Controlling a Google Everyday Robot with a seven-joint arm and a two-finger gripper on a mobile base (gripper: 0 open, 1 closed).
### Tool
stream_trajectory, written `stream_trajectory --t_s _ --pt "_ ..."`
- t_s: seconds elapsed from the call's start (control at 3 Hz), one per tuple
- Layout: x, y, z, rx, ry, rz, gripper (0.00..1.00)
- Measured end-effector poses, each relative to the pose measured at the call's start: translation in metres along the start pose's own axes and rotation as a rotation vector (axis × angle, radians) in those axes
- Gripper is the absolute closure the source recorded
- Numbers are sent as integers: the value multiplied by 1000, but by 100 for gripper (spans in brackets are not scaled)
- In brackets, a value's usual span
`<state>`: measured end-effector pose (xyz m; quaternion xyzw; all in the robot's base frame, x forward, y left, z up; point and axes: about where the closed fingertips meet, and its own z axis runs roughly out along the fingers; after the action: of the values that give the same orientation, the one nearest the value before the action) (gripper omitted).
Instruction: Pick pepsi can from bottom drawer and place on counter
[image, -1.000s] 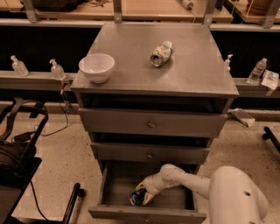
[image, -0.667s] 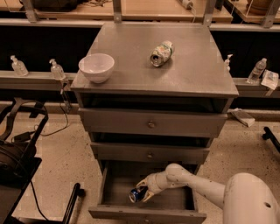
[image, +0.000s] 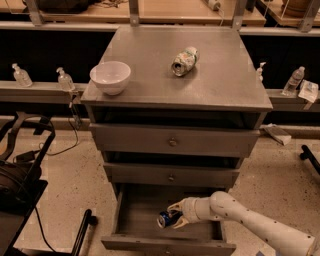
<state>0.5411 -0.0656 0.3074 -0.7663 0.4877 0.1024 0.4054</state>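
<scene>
Since a second ago your robot's bulky white body has slid off to the lower right, and the pincer (image: 173, 216) has drawn slightly rightward. At the left of the flat grey metal tabletop (image: 225, 80) stands a round white bowl (image: 110, 76). Below, in the open, deep grey bottom drawer (image: 150, 245), the small dark blue pepsi can (image: 163, 219) hangs tilted, pinched, it seems, by the pincer, already being lifted. Further right a pale green-and-white can (image: 184, 61) lies tipped on the tabletop. Your white arm (image: 250, 220) reaches in low from the right, nearly level, to clear the drawers above.
</scene>
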Motion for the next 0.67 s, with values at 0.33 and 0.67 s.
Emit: stream_trajectory --t_s 0.33,0.67 --pt "0 0 0 0 -1 0 100" --pt "-6 -19 -25 68 -25 13 100"
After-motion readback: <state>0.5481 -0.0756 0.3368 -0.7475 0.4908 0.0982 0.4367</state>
